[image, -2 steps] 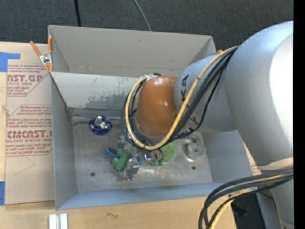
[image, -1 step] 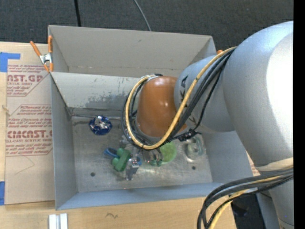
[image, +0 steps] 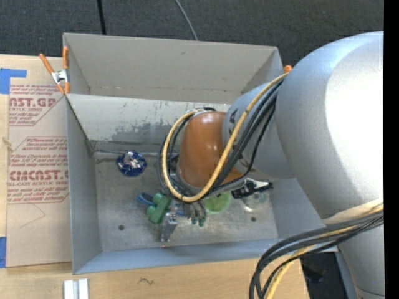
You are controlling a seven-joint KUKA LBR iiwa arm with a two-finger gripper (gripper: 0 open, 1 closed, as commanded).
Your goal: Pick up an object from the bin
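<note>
My gripper (image: 179, 215) is low over the front middle of the bin floor, under the arm's orange cover. Right against its left side lies a dark green plastic piece (image: 158, 208) with a small blue part (image: 145, 199) sticking out to the left. A pale green round thing (image: 219, 203) sits just to the gripper's right, partly under the cover. Whether anything is inside the gripper is hidden.
A shiny blue round thing (image: 131, 164) lies apart at the back left of the floor. A small black and white thing (image: 252, 190) lies to the right, beside the arm. The arm and its cables cover the bin's right half.
</note>
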